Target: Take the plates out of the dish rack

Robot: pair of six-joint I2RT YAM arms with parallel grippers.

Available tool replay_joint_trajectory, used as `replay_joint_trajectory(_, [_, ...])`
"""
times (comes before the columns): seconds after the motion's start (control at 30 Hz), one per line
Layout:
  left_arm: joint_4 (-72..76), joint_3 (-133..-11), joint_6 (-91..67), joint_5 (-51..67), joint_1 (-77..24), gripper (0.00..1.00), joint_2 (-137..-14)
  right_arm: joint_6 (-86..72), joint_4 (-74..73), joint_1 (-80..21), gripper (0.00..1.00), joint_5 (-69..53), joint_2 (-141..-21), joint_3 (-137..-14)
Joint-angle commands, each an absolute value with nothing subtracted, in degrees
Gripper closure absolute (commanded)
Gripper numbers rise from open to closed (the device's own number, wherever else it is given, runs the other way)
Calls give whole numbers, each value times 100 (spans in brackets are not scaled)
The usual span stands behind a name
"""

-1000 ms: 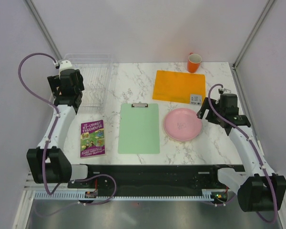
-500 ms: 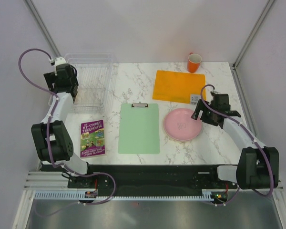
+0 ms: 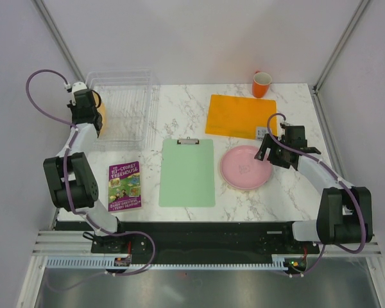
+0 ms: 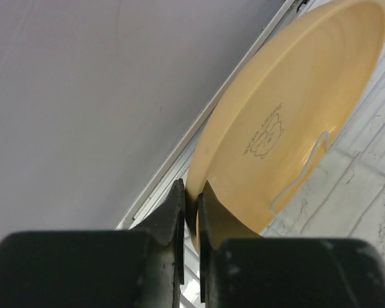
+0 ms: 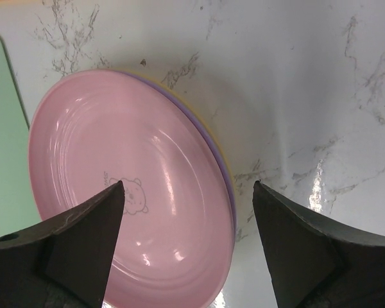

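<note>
Clamps left pincer [image 4: 191, 208] on yellow plate [image 4: 289, 122] rim; holds right pincer [image 5: 187, 186] apart over pink plate [image 5: 115, 173]. Looks light, stiff, slick.

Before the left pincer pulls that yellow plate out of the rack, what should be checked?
1. Grip: left pincer shut on the yellow plate at its rim: ok.
2. Plate free of the dish rack: not ok, a wire loop crosses its face.
3. Other arm: right pincer open and empty: ok.
4. Stack: pink plate lies flat atop the lilac plate: ok.
5. Landing spot free: not ok, right pincer hovers over the stack.
</note>
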State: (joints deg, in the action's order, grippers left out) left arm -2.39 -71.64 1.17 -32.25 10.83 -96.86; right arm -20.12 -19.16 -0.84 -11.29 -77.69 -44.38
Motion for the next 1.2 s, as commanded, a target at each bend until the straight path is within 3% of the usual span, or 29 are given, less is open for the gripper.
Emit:
replay_joint_trajectory(0.0, [202, -7137, -220, -3059, 1055, 98, -9414, -1986, -1696, -53, 12, -1239, -7735, -4421])
replay_joint_trajectory(0.3, [439, -6908, -18, -3752, 1002, 98, -8755, -2004, -1802, -61, 13, -1266, -7462, -4351])
replay_joint_trajectory(0.73, [1238, -7005, 1362, -5430, 431, 98, -8956, -1969, -2021, -61, 12, -1248, -7163, -4359])
replay_joint_trajectory(1.03, [923, -6908, 1266, -5405, 150, 98, -8316, -1969, -2267, -53, 12, -1353, -6751, -4447])
replay_joint_trajectory(1.17, [-415, -6934, 442, -4924, 62, 98, -7692, -1969, -2434, -53, 13, -1467, -6390, -4570])
